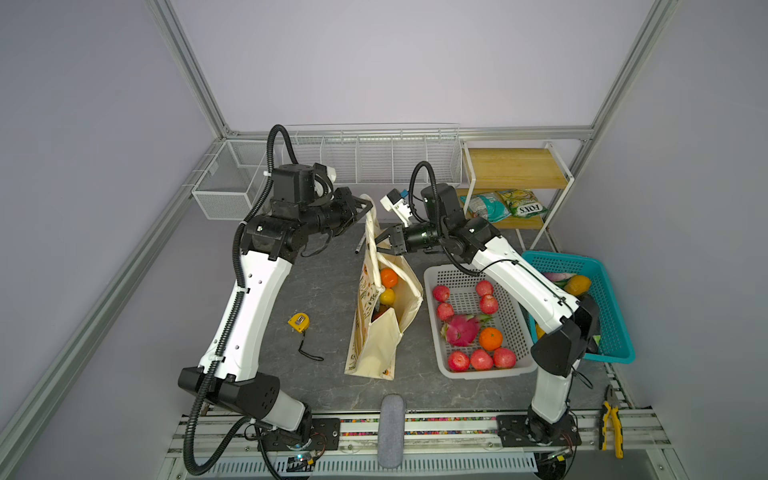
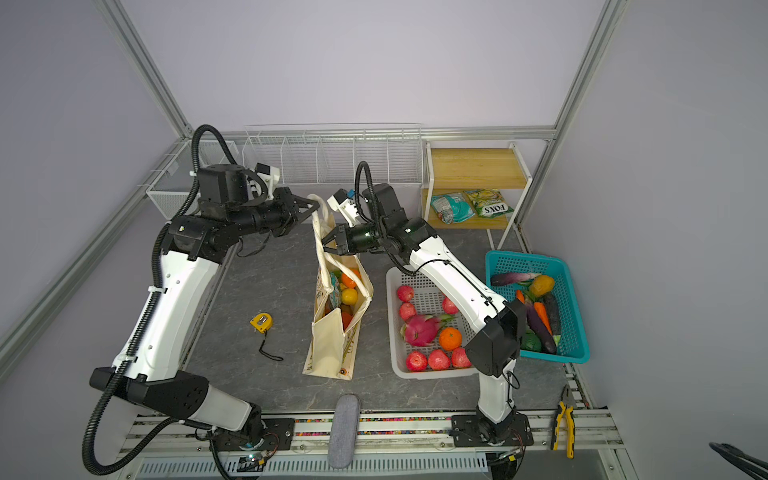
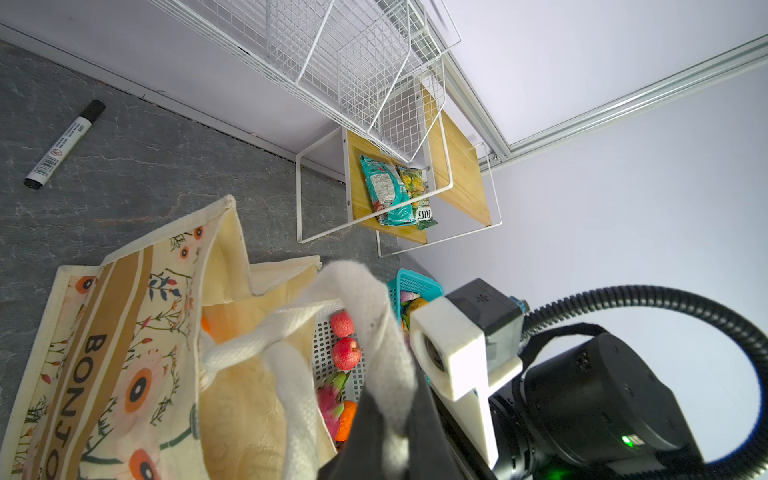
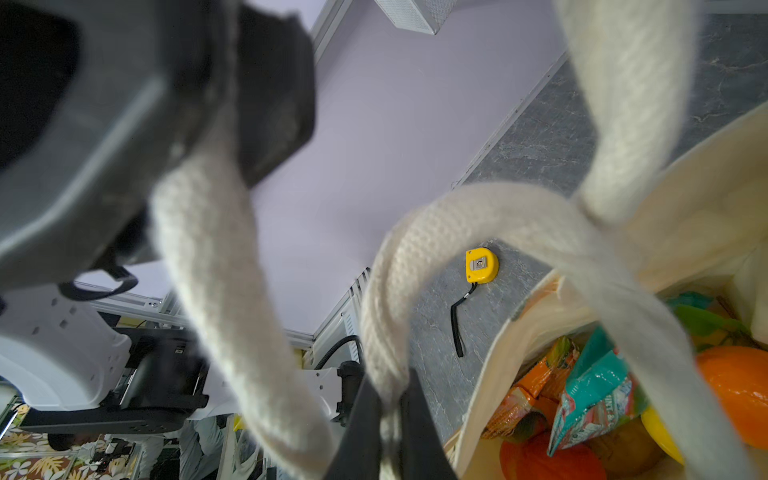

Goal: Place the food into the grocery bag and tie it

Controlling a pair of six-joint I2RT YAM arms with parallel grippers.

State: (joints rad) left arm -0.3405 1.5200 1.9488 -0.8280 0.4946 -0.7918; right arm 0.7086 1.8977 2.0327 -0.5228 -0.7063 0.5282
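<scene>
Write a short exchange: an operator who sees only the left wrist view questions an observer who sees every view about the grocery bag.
Operator: What is the right gripper doing?
Observer: It is shut on a rope handle of the grocery bag.
Operator: Is any snack packet inside the bag yet?
Observer: Yes, a teal snack packet sits inside it.
</scene>
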